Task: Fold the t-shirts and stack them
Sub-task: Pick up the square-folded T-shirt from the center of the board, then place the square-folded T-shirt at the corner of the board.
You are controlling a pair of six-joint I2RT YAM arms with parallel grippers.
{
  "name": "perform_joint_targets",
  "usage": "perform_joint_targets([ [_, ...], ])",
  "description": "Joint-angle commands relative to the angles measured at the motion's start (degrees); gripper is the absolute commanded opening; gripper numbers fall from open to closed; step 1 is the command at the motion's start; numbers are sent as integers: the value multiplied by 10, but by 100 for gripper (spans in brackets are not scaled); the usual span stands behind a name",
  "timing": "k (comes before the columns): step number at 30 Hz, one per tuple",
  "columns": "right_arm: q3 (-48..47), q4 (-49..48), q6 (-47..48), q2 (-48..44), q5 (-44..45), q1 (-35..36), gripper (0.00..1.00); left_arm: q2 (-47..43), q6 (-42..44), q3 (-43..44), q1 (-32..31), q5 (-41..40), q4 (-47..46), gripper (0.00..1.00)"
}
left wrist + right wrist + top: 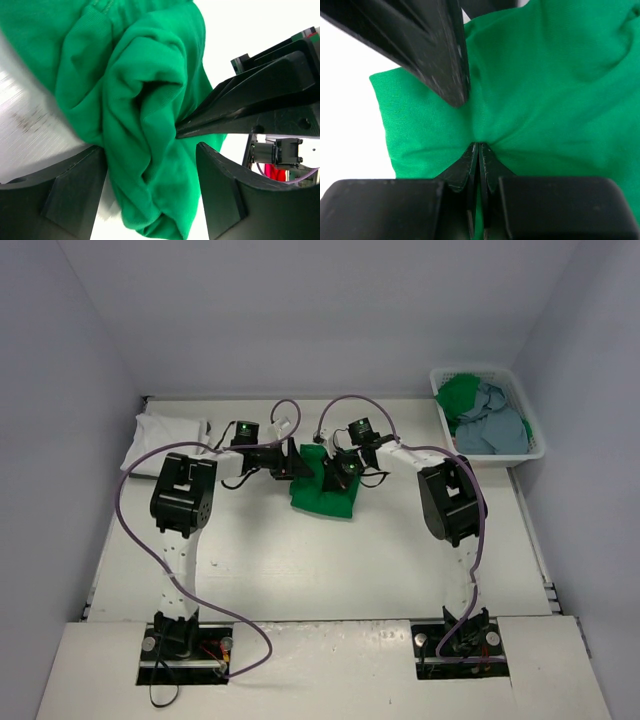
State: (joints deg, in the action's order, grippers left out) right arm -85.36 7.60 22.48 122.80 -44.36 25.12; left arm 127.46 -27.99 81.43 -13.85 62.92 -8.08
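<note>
A bright green t-shirt (322, 493) lies bunched in the middle of the table, and my left gripper is at its left edge and my right gripper over its middle. My left gripper (296, 462) is open, and a thick fold of the green t-shirt (145, 125) hangs loosely between its spread fingers (75, 190). My right gripper (478, 146) is shut on a pinch of the green t-shirt (545, 90), which puckers at its tips. The right gripper's fingers (215, 120) reach into the left wrist view from the right. A white t-shirt (165, 435) lies folded at the far left.
A white slotted basket (470, 370) stands at the far right and holds a green shirt (460, 395) and a blue-grey shirt (495, 425). Both arms' cables loop above the table's middle. Grey walls close in the table on three sides.
</note>
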Motion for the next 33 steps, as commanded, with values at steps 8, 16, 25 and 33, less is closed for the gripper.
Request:
perform_joint_targets([
  [8,5,26,12,-15,-9,-1,0,47,-8,4,-77,-68,23,48],
  [16,11,26,15,-20,-12,-7,0,44,-2,4,-78,-70,23,0],
  [25,23,48,29,-87,-18,-42,5,-8,35,31,-13,-93,77,0],
  [33,33,69,47,-164,-38,-120,6,-81,109,42,51,-122,163,0],
])
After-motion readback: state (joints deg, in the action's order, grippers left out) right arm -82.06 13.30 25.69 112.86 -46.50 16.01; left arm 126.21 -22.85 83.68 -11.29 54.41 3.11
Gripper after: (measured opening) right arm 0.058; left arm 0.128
